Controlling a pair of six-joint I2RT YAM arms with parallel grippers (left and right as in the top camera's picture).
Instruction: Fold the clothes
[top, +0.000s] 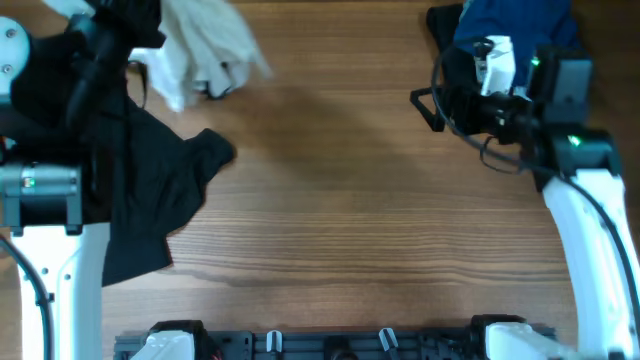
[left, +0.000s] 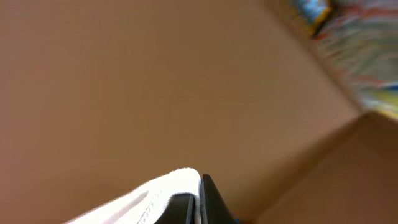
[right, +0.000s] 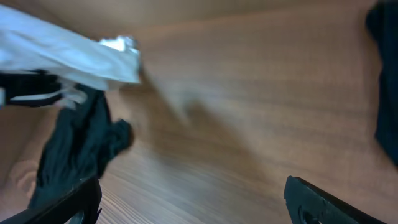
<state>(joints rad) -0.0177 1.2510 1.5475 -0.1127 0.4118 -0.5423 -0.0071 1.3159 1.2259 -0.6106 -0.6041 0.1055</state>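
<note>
Pinching the white T-shirt (top: 210, 45), left jaws clamped; right jaws gape empty.

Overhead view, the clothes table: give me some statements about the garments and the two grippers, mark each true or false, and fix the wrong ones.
1. The white T-shirt lies folded flat in the middle of the table. False: the white T-shirt is bunched and raised at the far left of the table.
2. The right gripper is open and holds nothing. True.
3. The black garment lies crumpled on the table's left side. True.
4. The blue cloth sits beside the left arm. False: the blue cloth is at the far right corner, by the right arm.
5. The left gripper is shut on white fabric. True.
</note>
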